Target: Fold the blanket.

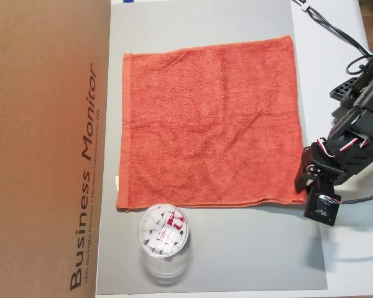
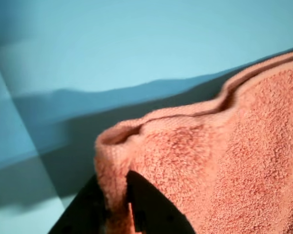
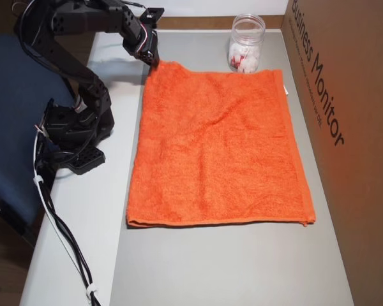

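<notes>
The blanket (image 1: 211, 124) is an orange-red terry towel lying spread flat on a grey mat (image 1: 236, 261). It appears in both overhead views, with a small white tag on one edge. My gripper (image 1: 302, 187) is at the blanket's corner on the arm's side (image 3: 154, 62). In the wrist view the black fingers (image 2: 154, 207) are shut on that corner of the blanket (image 2: 224, 161), and the cloth bunches up between them. The hem next to the grip curls slightly off the mat.
A clear plastic cup (image 1: 163, 239) holding white and red bits stands just off the blanket's edge (image 3: 246, 44). A tall brown cardboard box (image 1: 43, 149) borders the mat on the far side from the arm. The arm's base and cables (image 3: 76, 140) sit on the white table.
</notes>
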You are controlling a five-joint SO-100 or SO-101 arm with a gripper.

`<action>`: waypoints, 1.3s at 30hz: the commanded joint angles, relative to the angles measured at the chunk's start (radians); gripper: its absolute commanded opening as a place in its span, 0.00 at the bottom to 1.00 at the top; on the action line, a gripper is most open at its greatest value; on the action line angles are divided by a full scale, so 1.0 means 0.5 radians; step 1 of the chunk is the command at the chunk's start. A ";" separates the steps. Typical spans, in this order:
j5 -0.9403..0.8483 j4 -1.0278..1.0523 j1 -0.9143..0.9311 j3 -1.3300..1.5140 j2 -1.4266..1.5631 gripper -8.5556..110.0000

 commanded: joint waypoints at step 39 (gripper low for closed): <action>0.071 0.285 0.650 -0.150 0.804 0.07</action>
